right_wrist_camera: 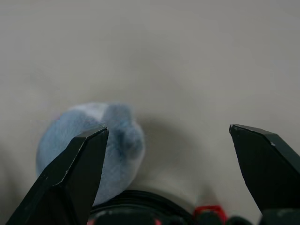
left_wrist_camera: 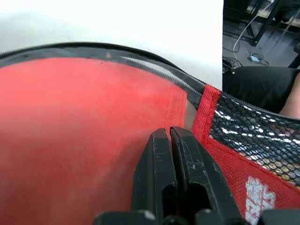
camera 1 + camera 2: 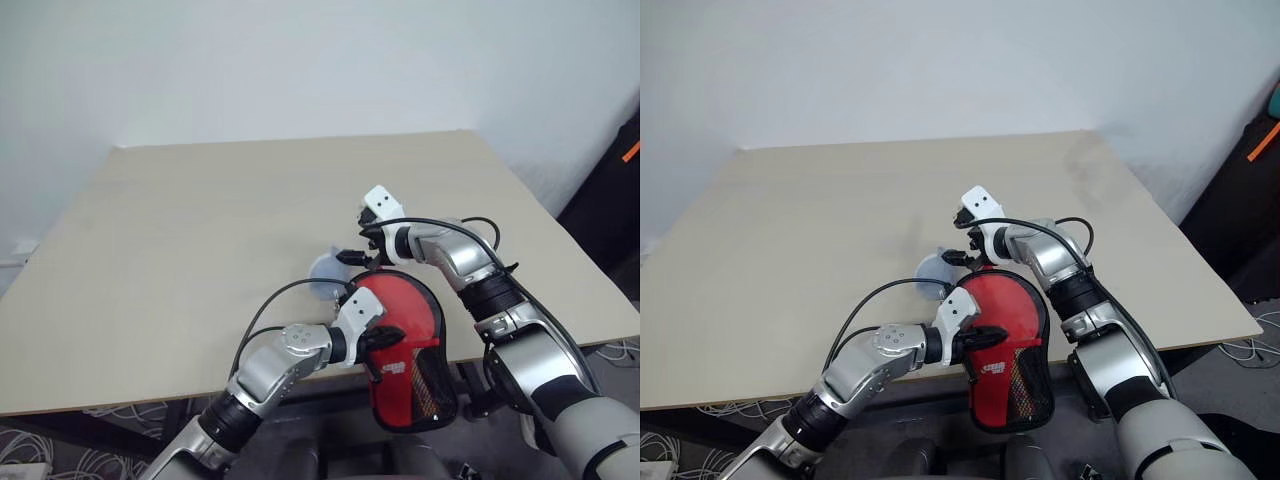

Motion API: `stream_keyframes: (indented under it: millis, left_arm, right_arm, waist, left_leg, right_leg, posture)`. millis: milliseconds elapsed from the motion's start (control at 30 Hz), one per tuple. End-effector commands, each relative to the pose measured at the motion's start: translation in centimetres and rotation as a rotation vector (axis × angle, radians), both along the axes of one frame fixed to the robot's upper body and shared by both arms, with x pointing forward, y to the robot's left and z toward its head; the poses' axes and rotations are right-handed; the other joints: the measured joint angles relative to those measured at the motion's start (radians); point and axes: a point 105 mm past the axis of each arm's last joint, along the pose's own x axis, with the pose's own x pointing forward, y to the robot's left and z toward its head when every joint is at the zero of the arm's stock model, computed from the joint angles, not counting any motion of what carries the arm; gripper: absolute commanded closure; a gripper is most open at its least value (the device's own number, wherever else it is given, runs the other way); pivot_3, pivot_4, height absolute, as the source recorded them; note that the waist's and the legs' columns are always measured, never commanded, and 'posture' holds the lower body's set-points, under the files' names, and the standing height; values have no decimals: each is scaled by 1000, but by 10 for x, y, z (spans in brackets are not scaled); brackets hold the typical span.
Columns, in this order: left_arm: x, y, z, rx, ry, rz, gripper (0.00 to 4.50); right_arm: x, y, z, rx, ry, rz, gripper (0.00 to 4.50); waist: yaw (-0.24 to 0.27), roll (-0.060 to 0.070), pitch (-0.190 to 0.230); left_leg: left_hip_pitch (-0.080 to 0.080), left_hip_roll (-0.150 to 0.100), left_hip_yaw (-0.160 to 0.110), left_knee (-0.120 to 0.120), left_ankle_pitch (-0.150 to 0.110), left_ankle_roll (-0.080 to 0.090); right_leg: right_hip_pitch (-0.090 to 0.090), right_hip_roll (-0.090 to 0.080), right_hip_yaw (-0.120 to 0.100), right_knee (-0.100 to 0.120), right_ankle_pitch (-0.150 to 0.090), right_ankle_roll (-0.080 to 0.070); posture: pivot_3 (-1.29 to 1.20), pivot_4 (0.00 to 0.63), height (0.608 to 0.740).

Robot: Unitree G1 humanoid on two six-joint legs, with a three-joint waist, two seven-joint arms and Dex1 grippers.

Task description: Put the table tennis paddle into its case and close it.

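Left gripper [image 3: 378, 340] clenched on the case [image 3: 418, 385], fingers [image 2: 180, 183] pressed together against its clear plastic side. Paddle [image 3: 400, 310] sits inside the case, red face showing through the plastic, mesh and white logo toward the narrow end. Case hangs past the near edge of the table [image 3: 200, 250]. Right gripper [image 3: 352, 258] released, jaws wide apart, just beyond the case's rounded end, beside a small grey-blue blob [image 1: 101, 145] on the table.
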Motion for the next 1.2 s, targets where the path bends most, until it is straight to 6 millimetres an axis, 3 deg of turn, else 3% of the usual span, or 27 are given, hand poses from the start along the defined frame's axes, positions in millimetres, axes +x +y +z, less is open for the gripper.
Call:
stream_keyframes:
  millis: [33, 200, 433, 600, 1067, 1200]
  left_arm:
    - [9, -4, 6, -3, -40, 4, 4466]
    - [6, -6, -2, 16, -31, -23, 4466]
    - [11, 6, -11, 24, 0, 21, 4466]
    - [17, 18, -13, 41, -8, 55, 4466]
    - [20, 36, -12, 68, -9, 125, 4466]
    - [19, 40, -13, 76, -5, 133, 4500]
  right_arm:
    - [2, 4, 6, -32, -55, 39, 0]
    - [-4, 8, -5, -60, -29, 64, 0]
    - [-36, 32, -7, -43, 20, 209, 0]
    - [-46, 48, -9, -49, 34, 279, 0]
    - [-39, 68, -9, -5, 30, 297, 0]
    - [-34, 71, -6, 12, 19, 283, 861]
  waist:
    - [-1, 0, 0]
    - [-1, 1, 0]
    - [-1, 1, -1]
    - [-2, 1, -1]
    - [-8, 2, -1]
    - [-8, 2, -1]
  left_leg:
    - [0, 0, 0, 1, 0, 0]
    - [0, 0, 0, 6, 0, 0]
    - [0, 0, -1, 7, 0, 0]
    - [1, 0, 0, 9, 0, 0]
    - [2, 2, -1, 8, 0, 0]
    - [2, 2, -1, 8, 0, 0]
  right_leg:
    - [0, 0, 0, 0, 0, 1]
    - [1, 0, 0, 3, 1, 4]
    - [1, 0, 0, 4, 1, 4]
    - [-1, 0, 0, 10, 0, 4]
    - [-1, 2, 0, 12, 0, 4]
    - [-1, 2, 0, 12, 0, 4]
  posture:
    - [0, 0, 740]
    - [0, 0, 740]
    - [0, 0, 740]
    - [0, 0, 740]
    - [0, 0, 740]
    - [0, 0, 740]
